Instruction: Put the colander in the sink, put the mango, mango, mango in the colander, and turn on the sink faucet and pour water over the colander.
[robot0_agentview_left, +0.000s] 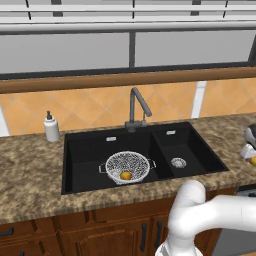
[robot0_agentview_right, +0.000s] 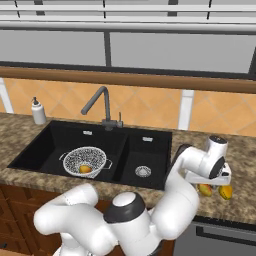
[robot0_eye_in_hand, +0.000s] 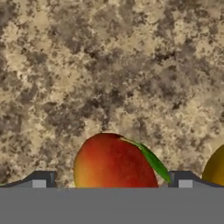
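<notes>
- Left base view: colander (robot0_agentview_left: 127, 166) already down in the large basin of the sink (robot0_agentview_left: 85, 150), one mango (robot0_agentview_left: 126, 175) lying inside it. Faucet (robot0_agentview_left: 136, 107) upright behind the divider, spout reaching toward the small basin, no stream visible, so water step judged not yet begun. Soap bottle (robot0_agentview_left: 51, 127) on the worktop (robot0_agentview_left: 30, 170) at the far left, well apart from everything. Part of the hand at the right edge, low over the worktop.
- Right base view: arm folded out to the right, pincer (robot0_agentview_right: 214, 184) low over two mangos on the worktop right of the sink, the nearer mango (robot0_agentview_right: 204, 189) under it, the other mango (robot0_agentview_right: 225, 192) just beside. Both close to the worktop's front edge; a nudge outward judged risky. Open granite behind them, toward the wall.
- Hand view: red-orange mango (robot0_eye_in_hand: 114, 164) with a green leaf sitting between the two finger tips (robot0_eye_in_hand: 40, 180), pincer spread wide, nothing pinched yet. Yellow mango (robot0_eye_in_hand: 216, 167) at the right edge, just outside the right tip. Judged: one of three fruits placed, two left, then water.
</notes>
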